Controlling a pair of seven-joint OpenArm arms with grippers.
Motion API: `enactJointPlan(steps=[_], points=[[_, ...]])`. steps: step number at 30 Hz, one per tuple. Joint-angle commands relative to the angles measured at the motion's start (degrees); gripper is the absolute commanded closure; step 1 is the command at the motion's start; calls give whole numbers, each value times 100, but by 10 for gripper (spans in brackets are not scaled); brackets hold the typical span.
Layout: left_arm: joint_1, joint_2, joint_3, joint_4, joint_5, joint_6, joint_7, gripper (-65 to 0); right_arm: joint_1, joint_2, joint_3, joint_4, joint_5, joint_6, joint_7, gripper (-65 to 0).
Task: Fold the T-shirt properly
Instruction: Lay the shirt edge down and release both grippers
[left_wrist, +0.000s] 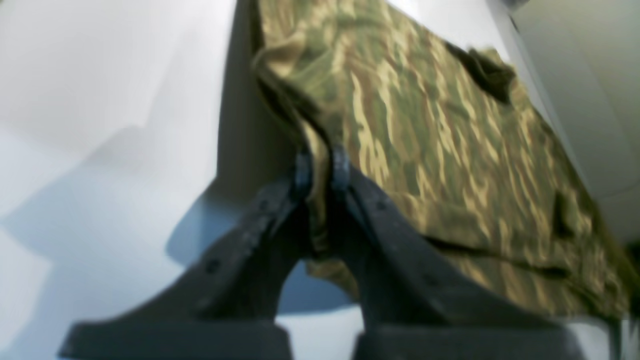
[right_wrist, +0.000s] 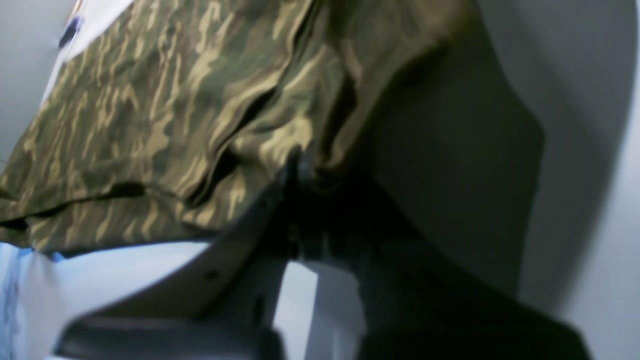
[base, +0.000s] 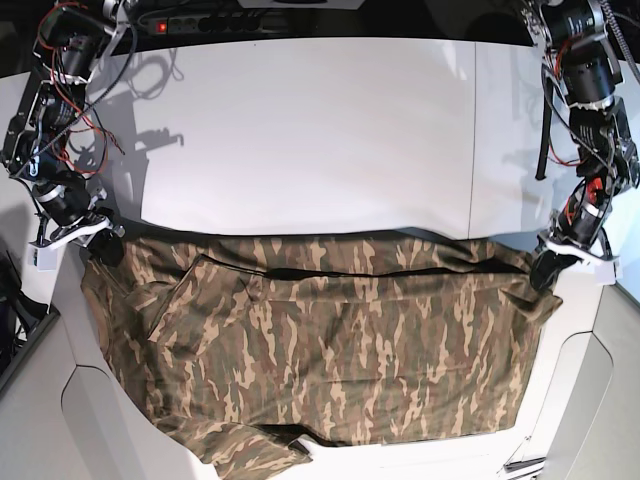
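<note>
Both claws are clamped on cloth: the left gripper (left_wrist: 320, 167) and the right gripper (right_wrist: 300, 172) each pinch a far corner of the T-shirt (base: 330, 340); it lies spread across the table (base: 300, 130), near edge resting on it. Seemingly only one far-edge fold has begun; the rest remains.

Flat white matte table (base: 300, 130) fills most of the base view, with a seam (base: 472, 130) running down its right part. Black power strip (base: 235, 20) with a red light along the left edge. Even overhead light, soft shadows at far left.
</note>
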Motion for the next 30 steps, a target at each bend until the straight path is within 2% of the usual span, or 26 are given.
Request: enactJointPlan(steps=[1, 7, 15, 30], points=[[37, -120, -81, 289, -149, -128, -111, 0, 7, 114, 7, 221, 168, 66, 44, 0], [820, -122, -507, 1200, -153, -128, -98, 0, -649, 326, 13, 1001, 407, 63, -144, 0], [1838, -120, -629, 2002, -538, -128, 146, 0, -1386, 625, 46, 1707, 898, 66, -903, 0], [3373, -70, -1084, 3093, -586, -128, 149, 0, -2750, 796, 396, 2284, 1080, 105, -949, 0]])
